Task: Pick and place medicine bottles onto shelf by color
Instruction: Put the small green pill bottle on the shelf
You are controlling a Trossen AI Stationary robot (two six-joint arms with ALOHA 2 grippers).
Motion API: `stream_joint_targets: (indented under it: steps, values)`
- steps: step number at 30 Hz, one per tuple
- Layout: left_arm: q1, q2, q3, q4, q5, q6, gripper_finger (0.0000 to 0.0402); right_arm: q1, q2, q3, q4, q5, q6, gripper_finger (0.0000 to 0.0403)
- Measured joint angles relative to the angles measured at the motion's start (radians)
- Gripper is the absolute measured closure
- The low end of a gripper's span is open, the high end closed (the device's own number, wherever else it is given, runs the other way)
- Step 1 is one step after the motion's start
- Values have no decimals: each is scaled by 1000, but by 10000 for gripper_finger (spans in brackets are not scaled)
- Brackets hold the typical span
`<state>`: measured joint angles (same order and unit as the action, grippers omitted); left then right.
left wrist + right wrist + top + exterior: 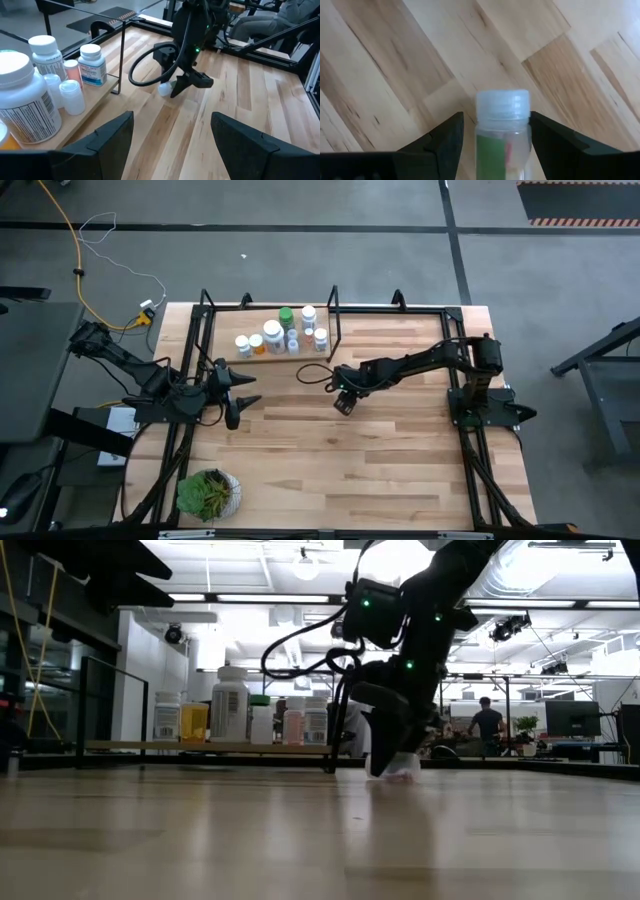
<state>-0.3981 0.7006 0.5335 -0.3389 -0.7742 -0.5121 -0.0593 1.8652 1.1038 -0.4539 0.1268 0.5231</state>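
Several medicine bottles (275,335) stand upright on the shelf (262,356) at the table's far left; most are white, one is green (287,315). From the low view the shelf plank (200,747) carries them in a row. My right gripper (343,402) is near the table's middle, right of the shelf, part open around a small clear bottle with a white cap (502,107). My left gripper (236,394) hovers open in front of the shelf, holding nothing; its fingers (115,132) stand wide apart. My right gripper does not yet hold the small bottle; its body (500,150) is between the two fingers, which lie along the bottle with the cap end (502,102) sticking out past the fingertips. It comes slanting down from the table's right. The bottle (402,768) lies on the tabletop.
A potted green plant (208,492) sits at the table's near left corner. Black frame rods (333,320) rise at the shelf's right end. Bare wooden tabletop (380,460) lies near and right of the grippers. A person (488,725) is far off in the room.
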Motion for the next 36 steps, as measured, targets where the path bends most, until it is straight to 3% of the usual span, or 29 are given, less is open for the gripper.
stream_joint_targets:
  steps: [8, 18, 24, 27, 31, 36]
  values:
    - [0, 0, 0, 0, 0, 0, 145, 0, 0, 0, 31, 3, -58, 202]
    - [0, 0, 0, 0, 0, 15, 145, 30, -6, 0, 31, 28, -133, 284]
    - [0, 0, 0, 0, 0, 18, 145, 79, -76, -115, 125, 40, -119, 267]
    - [0, 0, 0, 0, 0, 18, 145, 115, -134, -235, 307, 45, -48, 265]
    - [0, 0, 0, 21, 0, 18, 145, 171, -159, -376, 727, 60, -26, 272]
    - [0, 0, 0, 77, 1, 40, 145, 213, -74, -430, 1230, 200, -115, 273]
